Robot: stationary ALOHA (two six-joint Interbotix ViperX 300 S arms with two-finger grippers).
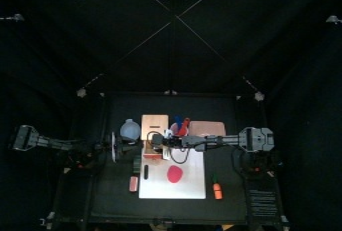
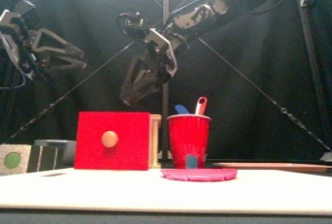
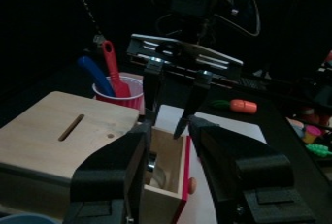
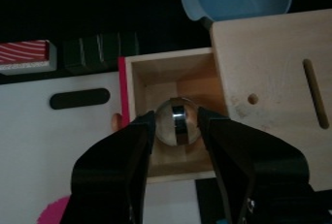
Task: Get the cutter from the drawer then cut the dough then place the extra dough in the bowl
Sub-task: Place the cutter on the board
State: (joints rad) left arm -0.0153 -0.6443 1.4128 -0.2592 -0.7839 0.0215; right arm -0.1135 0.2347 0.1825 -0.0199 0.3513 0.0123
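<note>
Setting: black-curtained booth; black desk (image 1: 114, 205) carrying a white rectangular cutting board (image 1: 198, 170).
Box: pale wooden box (image 1: 152, 125) is seen at the board's back left. Its drawer with the red front (image 2: 111, 141) is pulled out toward the front.
Cutter: round metal cutter (image 4: 178, 119) is lying inside the open drawer, near the red front.
Right gripper: right gripper (image 3: 166, 127) is held over the open drawer, pointing down. Its jaws are parted. In the right wrist view the cutter is seen between the fingertips; no firm grasp can be made out.
Left gripper: left gripper (image 3: 173, 141) is released, its jaws spread wide. It is raised at the left, with the drawer in view between the jaws.
Dough: flat pink disc of dough (image 1: 175, 178) is lying on the board in front of the box, uncut.
Bowl: blue-grey bowl with two small handles (image 1: 130, 129) is standing just beside the box, on its left.
Cup: red cup (image 2: 189, 136) is to the right of the box, with a blue toy knife (image 2: 182, 110) and a red toy knife (image 2: 200, 105) standing in it.
Other: an orange toy food (image 1: 217, 189) is lying at the board's front right.
</note>
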